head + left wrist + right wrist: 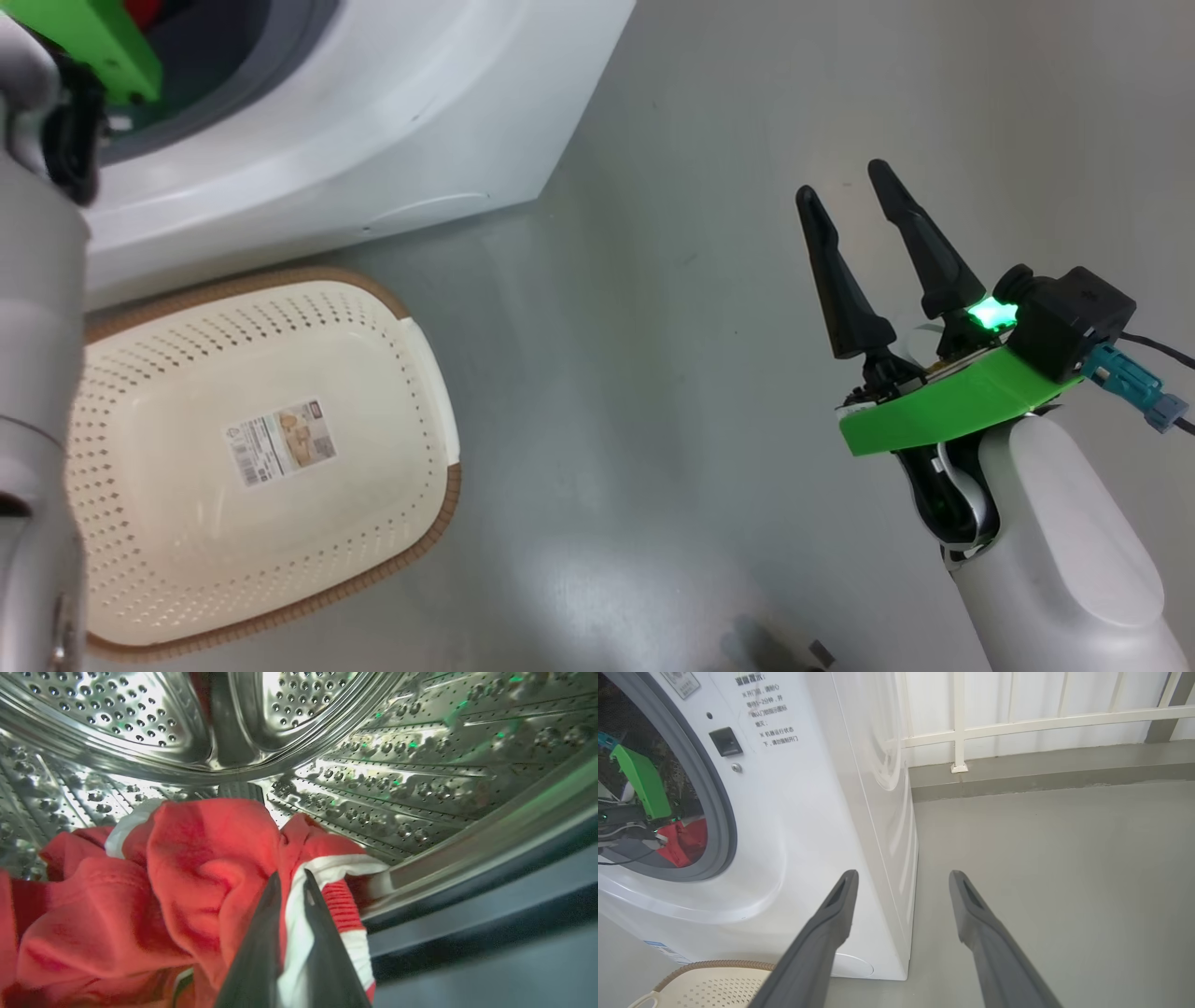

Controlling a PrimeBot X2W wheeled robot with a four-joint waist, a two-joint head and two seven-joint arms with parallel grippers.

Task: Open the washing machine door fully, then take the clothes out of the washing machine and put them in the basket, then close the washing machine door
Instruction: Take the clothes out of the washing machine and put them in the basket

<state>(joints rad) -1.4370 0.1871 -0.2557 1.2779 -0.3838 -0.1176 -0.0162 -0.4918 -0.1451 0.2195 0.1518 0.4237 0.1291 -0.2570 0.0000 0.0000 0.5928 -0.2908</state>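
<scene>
Inside the steel drum [373, 788] of the washing machine [373, 121], my left gripper [290, 875] is shut on a fold of the clothes [187, 868], a red pile with white trim pinched between its fingers. The left arm reaches in through the grey gasket [717, 812], where red clothes [686, 842] show beside its green mount [642, 781]. My right gripper [842, 182] hangs open and holds nothing over the floor, right of the machine [794, 812]. The cream basket [187, 541] sits on the floor in front of the machine, with nothing in it. The washing machine door is out of view.
Grey floor [653, 373] spreads between the basket and my right arm. A white railing and a low kerb [1041, 770] run behind the machine's right side. The basket's rim [705, 966] lies just below the machine's front.
</scene>
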